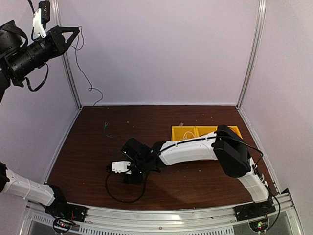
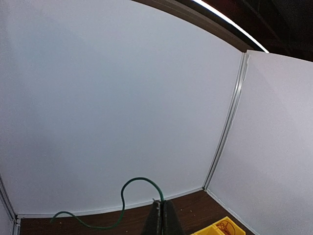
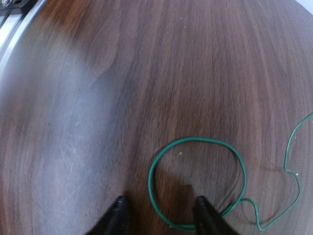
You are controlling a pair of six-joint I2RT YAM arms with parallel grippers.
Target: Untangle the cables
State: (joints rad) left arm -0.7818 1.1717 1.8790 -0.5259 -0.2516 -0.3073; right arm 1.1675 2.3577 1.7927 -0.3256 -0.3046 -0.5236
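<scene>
My left gripper [image 1: 75, 35] is raised high at the back left, shut on the end of a thin green cable [image 2: 128, 183] that arcs out of its tips [image 2: 163, 204] and hangs down along the wall [image 1: 83, 68]. Low over the table's front left, my right gripper [image 1: 131, 175] stands open. In the right wrist view its two dark fingertips [image 3: 117, 216] straddle the near side of a round loop of green cable [image 3: 195, 140] lying flat on the wood, without closing on it. From above that loop [image 1: 117, 197] is hidden under the right gripper.
Yellow bins [image 1: 183, 132] stand right of centre, and one holds thin reddish wires [image 2: 224, 226]. A short green strand [image 1: 105, 127] lies at the back left of the table. White walls enclose three sides, and a metal rail [image 1: 161, 218] runs along the front edge.
</scene>
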